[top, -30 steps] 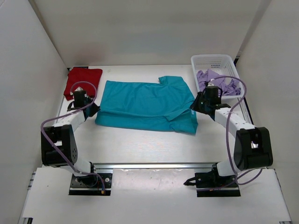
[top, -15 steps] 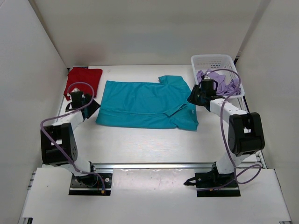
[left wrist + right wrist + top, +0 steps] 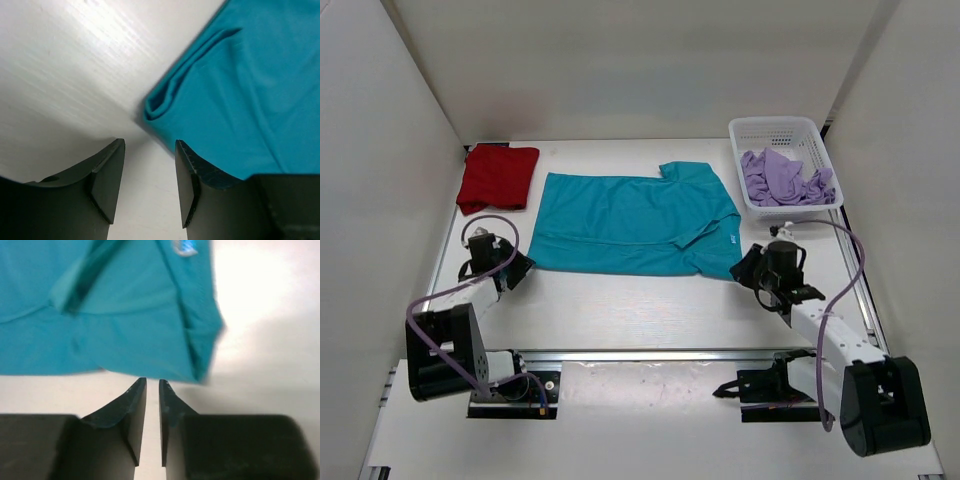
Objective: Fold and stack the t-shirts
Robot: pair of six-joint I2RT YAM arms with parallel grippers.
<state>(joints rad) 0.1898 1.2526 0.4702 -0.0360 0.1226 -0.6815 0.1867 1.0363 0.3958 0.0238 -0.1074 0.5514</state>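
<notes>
Left end effector (image 3: 149, 146) partly open and empty, just off the near-left corner of the teal t-shirt (image 3: 635, 222). Right end effector (image 3: 152, 382) at a thin slit, empty, beside the near-right corner. Teal t-shirt flat mid-desk (image 3: 620, 305); red t-shirt (image 3: 498, 178) folded far-left; lavender t-shirt (image 3: 785, 180) bunched in basket (image 3: 772, 126).

Empty right gripper (image 3: 152, 383), jaws almost together, by edge of teal-blue t-shirt (image 3: 115, 315)
</notes>
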